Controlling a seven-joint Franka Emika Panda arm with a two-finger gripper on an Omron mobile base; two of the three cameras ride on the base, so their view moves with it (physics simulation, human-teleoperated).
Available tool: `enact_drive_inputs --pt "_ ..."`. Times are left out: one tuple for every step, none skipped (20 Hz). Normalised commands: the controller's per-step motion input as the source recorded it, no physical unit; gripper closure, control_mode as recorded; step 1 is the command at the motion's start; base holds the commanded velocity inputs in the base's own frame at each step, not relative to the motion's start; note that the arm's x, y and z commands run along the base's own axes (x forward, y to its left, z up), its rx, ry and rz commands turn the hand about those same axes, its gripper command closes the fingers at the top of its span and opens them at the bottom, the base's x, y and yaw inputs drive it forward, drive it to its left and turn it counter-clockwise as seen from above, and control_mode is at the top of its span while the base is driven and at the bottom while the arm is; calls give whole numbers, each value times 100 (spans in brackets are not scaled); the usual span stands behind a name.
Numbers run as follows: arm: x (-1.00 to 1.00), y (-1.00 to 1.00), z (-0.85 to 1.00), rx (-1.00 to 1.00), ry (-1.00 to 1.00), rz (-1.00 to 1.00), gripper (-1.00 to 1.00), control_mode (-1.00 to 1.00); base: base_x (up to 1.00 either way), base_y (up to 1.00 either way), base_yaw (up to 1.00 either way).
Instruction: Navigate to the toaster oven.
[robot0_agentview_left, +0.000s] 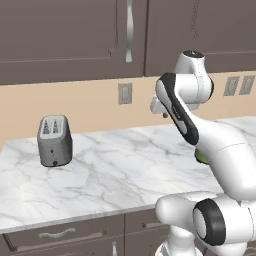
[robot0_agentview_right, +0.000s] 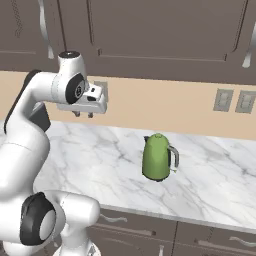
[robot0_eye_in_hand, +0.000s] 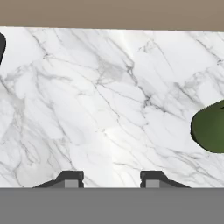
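Observation:
The toaster oven is out of view. My gripper (robot0_agentview_right: 83, 115) hangs above the white marble counter (robot0_agentview_right: 215, 180), near the beige back wall, with the arm folded up high. In the hand view the gripper (robot0_eye_in_hand: 111, 177) is open, its two dark fingertips (robot0_eye_in_hand: 70, 178) set wide apart with only bare marble (robot0_eye_in_hand: 109, 87) between them. In the left base view the gripper (robot0_agentview_left: 165, 115) sits just left of the arm's upper link.
A small grey two-slot toaster (robot0_agentview_left: 54, 141) stands at the counter's left end. A green kettle (robot0_agentview_right: 157, 157) stands right of the gripper and also shows as a green kettle (robot0_eye_in_hand: 211, 127) in the hand view. Wall outlets (robot0_agentview_right: 223, 100), dark upper cabinets (robot0_agentview_left: 65, 35) and drawers (robot0_agentview_left: 57, 234) frame the counter.

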Motion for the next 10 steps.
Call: enact_drive_inputs --pt "0 0 0 0 0 0 -100 100 0 0 0" --pt "0 0 0 0 0 0 -100 100 0 0 0" --pt "0 0 0 0 0 0 -100 100 0 0 0" --pt "0 0 0 0 0 0 -100 100 0 0 0" --pt "0 0 0 0 0 0 -100 100 0 0 0" --pt "0 0 0 0 0 0 -100 100 0 0 0" --pt "0 0 0 0 0 0 -100 100 0 0 0" --pt "0 0 0 0 0 0 -100 100 -97 0 0" --pt "0 0 0 0 0 0 -100 100 -100 -22 0" --pt "0 0 0 0 0 0 -100 100 -79 -9 -30"
